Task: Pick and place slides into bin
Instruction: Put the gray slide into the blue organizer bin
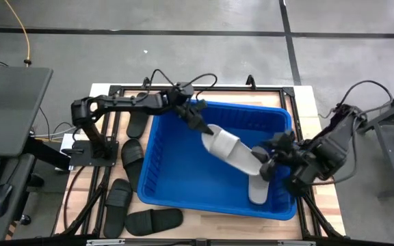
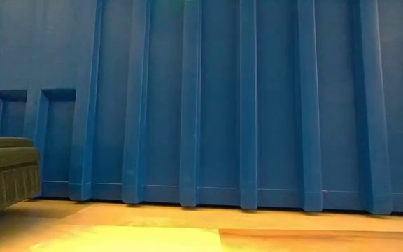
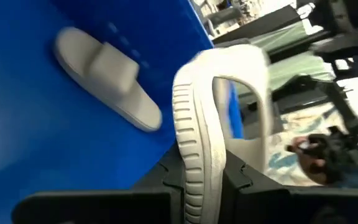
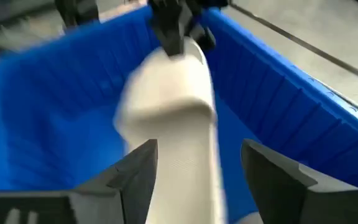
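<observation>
The left gripper (image 1: 198,121) reached over the bin (image 1: 173,171), holding a grey slide (image 1: 226,147). The right gripper (image 1: 271,164) hung over another grey slide (image 1: 258,191) inside. Four black slides (image 1: 132,156) lay on the table (image 1: 325,205).

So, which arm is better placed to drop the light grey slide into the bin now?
Left. The left tool is shut on the held grey slide, above the bin. The right tool is open near the slide's far end, gripping nothing.
</observation>
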Controlling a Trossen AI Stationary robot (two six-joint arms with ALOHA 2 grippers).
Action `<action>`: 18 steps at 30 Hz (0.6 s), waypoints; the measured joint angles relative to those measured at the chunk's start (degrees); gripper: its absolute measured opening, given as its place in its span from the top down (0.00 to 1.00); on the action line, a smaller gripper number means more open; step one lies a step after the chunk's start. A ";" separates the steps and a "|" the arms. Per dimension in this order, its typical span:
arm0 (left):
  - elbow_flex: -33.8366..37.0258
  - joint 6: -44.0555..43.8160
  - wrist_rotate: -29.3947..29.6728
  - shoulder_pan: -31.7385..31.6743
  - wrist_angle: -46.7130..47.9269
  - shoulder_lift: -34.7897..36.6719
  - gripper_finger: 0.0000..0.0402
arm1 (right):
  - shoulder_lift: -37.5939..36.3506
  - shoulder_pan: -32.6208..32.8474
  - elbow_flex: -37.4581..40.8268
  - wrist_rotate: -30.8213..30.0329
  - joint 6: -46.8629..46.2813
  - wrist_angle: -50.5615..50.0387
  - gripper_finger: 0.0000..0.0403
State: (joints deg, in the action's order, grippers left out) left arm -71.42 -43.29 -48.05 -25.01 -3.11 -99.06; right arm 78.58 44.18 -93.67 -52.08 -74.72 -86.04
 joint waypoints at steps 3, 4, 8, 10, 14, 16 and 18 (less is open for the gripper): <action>-2.06 3.93 -2.02 -2.00 0.39 -2.48 0.94 | -1.20 1.25 0.00 -3.09 -3.53 0.02 0.44; -3.10 5.10 -2.73 -2.20 0.42 -3.28 0.94 | -1.35 1.44 0.00 -4.02 -4.26 0.00 0.44; -9.11 8.03 -5.50 -0.94 0.37 -5.88 0.94 | -1.42 1.66 0.00 -6.34 -6.76 0.11 0.46; -13.51 12.64 -6.14 0.64 0.85 -7.61 0.94 | -1.43 1.68 0.00 -7.15 -7.83 0.14 0.46; -24.92 24.64 -5.56 2.51 19.26 -11.70 0.94 | -1.41 1.68 0.00 -7.80 -9.24 0.49 0.46; -30.92 32.58 -2.95 2.33 32.02 -15.38 0.94 | -1.41 1.68 0.00 -7.86 -9.29 0.57 0.46; -36.77 39.05 0.47 2.15 42.04 -19.55 0.94 | -1.41 1.68 0.00 -7.88 -9.29 1.03 0.46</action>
State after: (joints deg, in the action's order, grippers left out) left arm -108.19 -4.23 -47.57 -22.86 38.93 -118.61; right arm 77.17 45.87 -93.67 -59.96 -84.01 -85.01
